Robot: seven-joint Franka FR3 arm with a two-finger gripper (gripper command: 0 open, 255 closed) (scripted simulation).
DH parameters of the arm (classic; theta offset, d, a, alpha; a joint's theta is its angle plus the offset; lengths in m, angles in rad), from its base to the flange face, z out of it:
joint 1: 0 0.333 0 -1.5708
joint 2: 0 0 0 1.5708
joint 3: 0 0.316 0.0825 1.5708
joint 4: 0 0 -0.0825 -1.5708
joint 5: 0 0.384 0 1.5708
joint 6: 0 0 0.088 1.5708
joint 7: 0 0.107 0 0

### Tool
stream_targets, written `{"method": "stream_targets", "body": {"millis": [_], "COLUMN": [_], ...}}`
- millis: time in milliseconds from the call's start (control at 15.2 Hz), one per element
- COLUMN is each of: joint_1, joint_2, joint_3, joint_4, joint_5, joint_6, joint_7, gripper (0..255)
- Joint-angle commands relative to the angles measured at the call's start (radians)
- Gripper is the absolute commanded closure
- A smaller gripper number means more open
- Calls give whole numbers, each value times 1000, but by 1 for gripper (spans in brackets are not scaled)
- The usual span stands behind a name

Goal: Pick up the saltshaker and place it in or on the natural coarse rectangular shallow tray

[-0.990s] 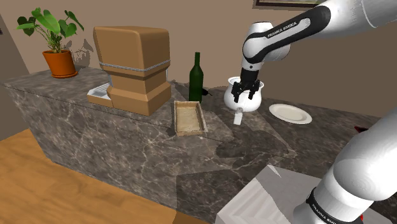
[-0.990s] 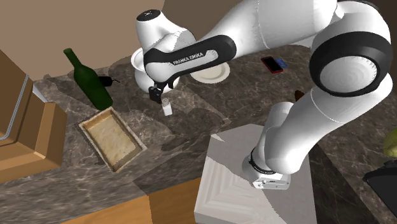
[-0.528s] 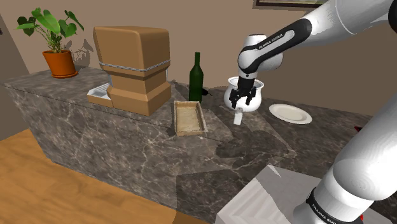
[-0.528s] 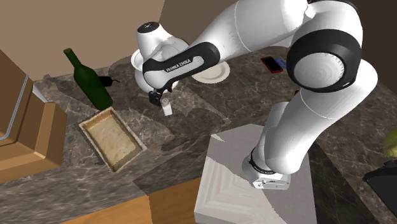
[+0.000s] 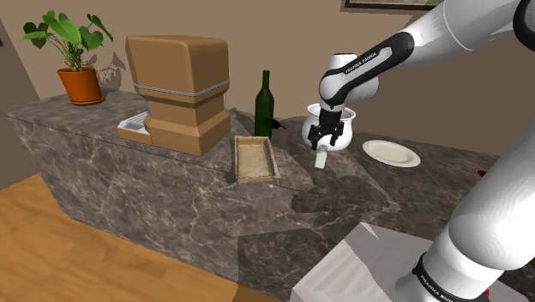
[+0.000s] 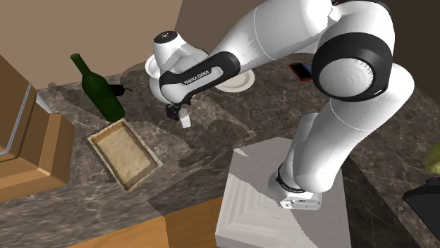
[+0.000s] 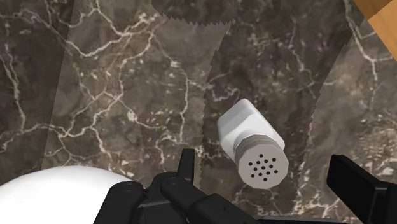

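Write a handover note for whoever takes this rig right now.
Hand: open, low over the saltshaker, one finger on each side and neither touching it in the wrist view.
Saltshaker: standing on the dark marble counter, just in front of the white jug.
Tray: shallow, nothing in it, on the counter to the shoulder view's left of the saltshaker, in front of the green bottle.
Done: hand lined up on the saltshaker.
Left: shut on it, lift, carry to the tray, set it down, let go.
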Motion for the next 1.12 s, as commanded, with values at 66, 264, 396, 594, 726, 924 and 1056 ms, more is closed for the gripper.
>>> {"method": "stream_targets", "body": {"millis": [66,264,396,594,726,924,1056], "joint_1": [0,0,0,0,0,0,0], "joint_2": [0,0,0,0,0,-22,-36], "joint_3": [0,0,0,0,0,1,2], "joint_4": [0,0,0,0,0,19,33], "joint_5": [0,0,0,0,0,-4,-6], "joint_6": [0,0,0,0,0,-41,-69], "joint_7": [0,0,0,0,0,3,4], "gripper": [0,255,255,255,255,255,255]}}
